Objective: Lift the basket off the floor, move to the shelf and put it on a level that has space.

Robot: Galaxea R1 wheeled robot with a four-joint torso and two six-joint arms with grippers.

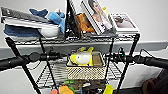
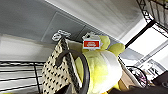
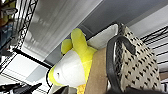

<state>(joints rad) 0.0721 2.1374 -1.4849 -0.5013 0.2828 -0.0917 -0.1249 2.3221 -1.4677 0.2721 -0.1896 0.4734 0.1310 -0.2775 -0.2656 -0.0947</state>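
While the basket (image 1: 86, 68) rests on the level (image 1: 47, 75), each claw is open.

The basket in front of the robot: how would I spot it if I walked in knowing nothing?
Find the tall black wire shelf against the pale wall. Below its crowded tier of books and plush toys, the basket sits at the front of the wire level, between the two dark arms. It is the small beige woven box with a yellow and white plush toy lying inside.
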